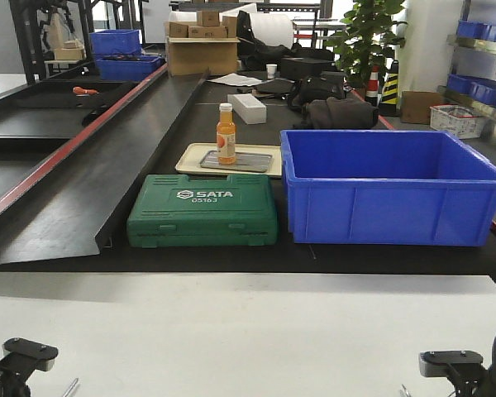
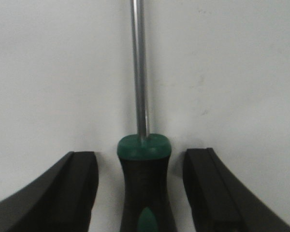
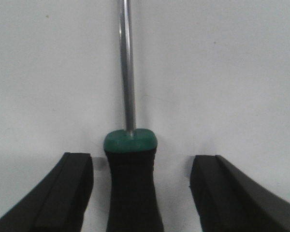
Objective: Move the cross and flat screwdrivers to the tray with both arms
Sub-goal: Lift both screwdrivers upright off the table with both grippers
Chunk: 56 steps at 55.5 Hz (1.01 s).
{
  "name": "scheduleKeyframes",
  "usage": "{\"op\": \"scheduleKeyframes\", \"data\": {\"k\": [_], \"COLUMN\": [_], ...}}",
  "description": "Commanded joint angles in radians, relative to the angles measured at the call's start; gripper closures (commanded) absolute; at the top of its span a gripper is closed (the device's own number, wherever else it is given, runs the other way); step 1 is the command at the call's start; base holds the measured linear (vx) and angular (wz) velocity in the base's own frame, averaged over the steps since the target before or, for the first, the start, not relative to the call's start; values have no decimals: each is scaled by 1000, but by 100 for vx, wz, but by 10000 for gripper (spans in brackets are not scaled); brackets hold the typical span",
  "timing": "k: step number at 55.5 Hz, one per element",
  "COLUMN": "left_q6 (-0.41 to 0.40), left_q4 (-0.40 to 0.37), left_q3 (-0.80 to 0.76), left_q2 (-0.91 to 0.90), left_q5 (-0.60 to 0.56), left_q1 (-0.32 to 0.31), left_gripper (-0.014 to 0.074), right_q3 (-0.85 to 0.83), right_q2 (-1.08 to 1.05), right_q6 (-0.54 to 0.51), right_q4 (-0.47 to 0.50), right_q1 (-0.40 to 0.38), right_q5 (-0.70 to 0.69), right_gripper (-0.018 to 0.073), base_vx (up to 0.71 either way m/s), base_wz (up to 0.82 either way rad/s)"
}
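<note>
Where white matte bench (image 1: 248,331) meets black mat (image 1: 231,256), cluttered workshop behind. Two screwdrivers, black handles, green collars, thin steel shafts: one (image 2: 144,183) flat on bench, near edge left, between left gripper's (image 2: 141,158) wide-spread jaws, untouched; other (image 3: 130,145) likewise, near edge right, right gripper (image 3: 142,163) wide. One shallow metal tray (image 1: 255,160), seemingly atop cream tray (image 1: 190,157), mid-mat, one orange bottle (image 1: 225,132) upright on it.

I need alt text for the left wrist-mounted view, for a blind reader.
A black-and-green screwdriver lies on a white surface between the open fingers of the left end effector, not touching them. Its silver shaft points straight up the frame.
</note>
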Motion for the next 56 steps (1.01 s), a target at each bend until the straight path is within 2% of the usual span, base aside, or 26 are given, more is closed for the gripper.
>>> {"op": "scheduleKeyframes", "data": {"k": [1, 11, 21, 34, 44, 49, 56], "left_q6": [-2, -3, -6, -6, -6, -6, -1], "left_q4": [-10, -15, -22, -70, -70, -83, -158], "left_q3": [-22, -22, -21, -20, -20, -23, -43], "left_q2": [-44, -37, -2, 28, 26, 23, 21], "left_q5": [-5, 19, 67, 95, 125, 156, 201], "left_q1": [-1, -1, -1, -1, -1, -1, -1], "left_gripper": [94, 115, 185, 334, 501, 607, 603], "right_q3": [-19, -19, -19, -19, -19, -19, -19], "right_q2": [-29, -29, -29, -29, -29, -29, -29], "right_q6": [-4, -4, -4, -4, -4, -4, -4], "right_q4": [6, 7, 15, 47, 68, 68, 69], "right_q1": [-1, -1, -1, -1, -1, -1, -1], "right_q5": [8, 29, 50, 45, 43, 43, 47], "right_gripper": [74, 144, 214, 302, 351, 410, 535], "base_vx": [0, 0, 0, 0, 0, 0, 0], "base_wz": [0, 0, 0, 0, 0, 0, 0]}}
